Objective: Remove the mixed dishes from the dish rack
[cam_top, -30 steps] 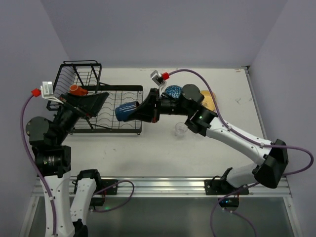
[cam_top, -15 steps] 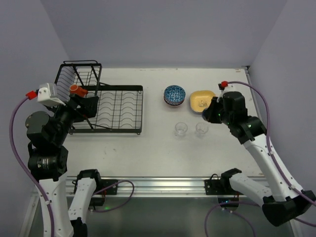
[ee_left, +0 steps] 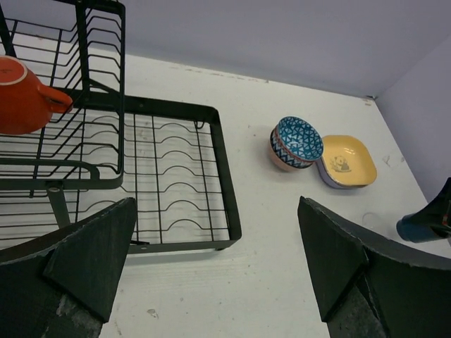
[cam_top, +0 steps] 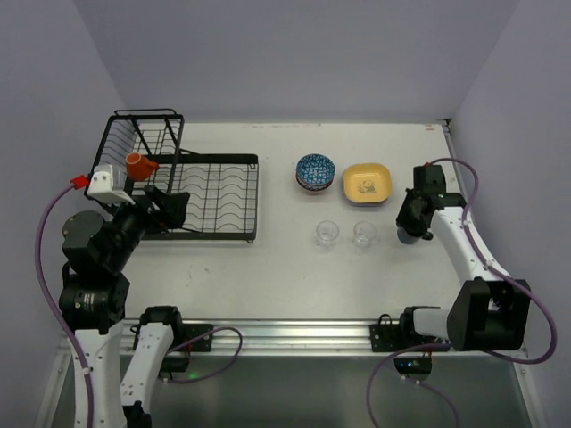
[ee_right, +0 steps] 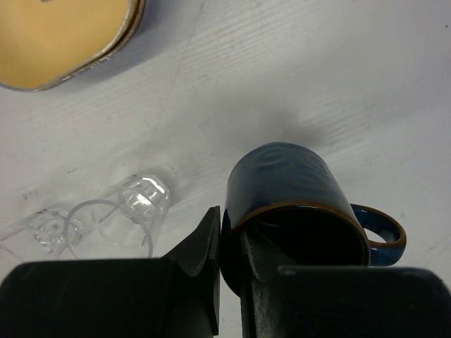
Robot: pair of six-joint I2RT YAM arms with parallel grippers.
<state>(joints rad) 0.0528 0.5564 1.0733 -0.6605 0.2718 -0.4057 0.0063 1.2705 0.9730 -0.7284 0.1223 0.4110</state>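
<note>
My right gripper (ee_right: 224, 239) is clamped on the dark mug's (ee_right: 282, 176) rim, low beside the glasses (cam_top: 363, 234); setting down and release come next. My left gripper (ee_left: 217, 211), jaws apart, points past the orange mug (ee_left: 21, 95) in the dish rack (ee_left: 218, 176).

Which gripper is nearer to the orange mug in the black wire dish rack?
Left. The left gripper, open, hovers at the near edge of the black wire dish rack holding the orange ceramic mug; the right gripper is far across the table, shut on a dark blue mug.
</note>
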